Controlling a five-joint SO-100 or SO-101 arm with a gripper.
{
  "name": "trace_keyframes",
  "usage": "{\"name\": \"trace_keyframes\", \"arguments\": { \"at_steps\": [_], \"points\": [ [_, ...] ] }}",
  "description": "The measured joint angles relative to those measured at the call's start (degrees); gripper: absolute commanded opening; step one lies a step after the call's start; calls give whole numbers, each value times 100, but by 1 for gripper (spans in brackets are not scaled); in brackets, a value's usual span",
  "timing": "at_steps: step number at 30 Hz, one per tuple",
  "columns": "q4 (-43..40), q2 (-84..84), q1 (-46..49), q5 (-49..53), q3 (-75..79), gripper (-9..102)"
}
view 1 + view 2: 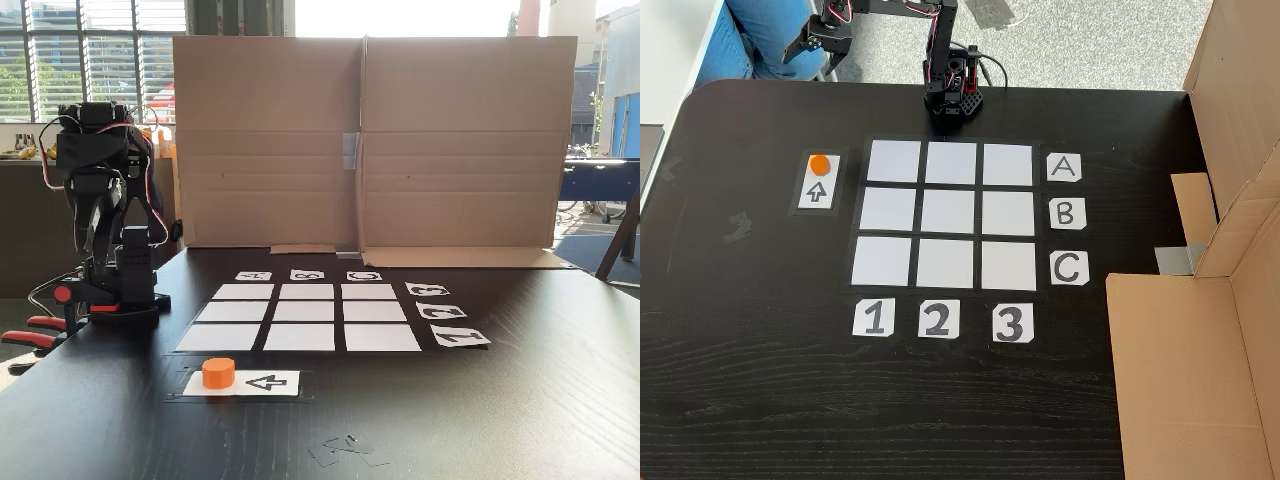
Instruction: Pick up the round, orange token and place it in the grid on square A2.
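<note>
Fixed view: token (819, 163) on arrow card (818, 182), well apart from gripper (805, 45).

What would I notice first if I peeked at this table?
Probably the bright orange token, sitting on a white arrow card at the near edge of the black table in a fixed view. Just behind it lies the grid of nine white squares, edged with letters and numbers. The black robot arm stands folded up at its left, before a big cardboard wall.
</note>
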State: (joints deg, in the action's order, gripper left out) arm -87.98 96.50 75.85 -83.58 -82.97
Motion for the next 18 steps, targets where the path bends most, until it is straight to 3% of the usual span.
{"name": "trace_keyframes", "arguments": {
  "at_steps": [18],
  "points": [
    [-88,-2065,-1380,-149,984,38]
  ]
}}
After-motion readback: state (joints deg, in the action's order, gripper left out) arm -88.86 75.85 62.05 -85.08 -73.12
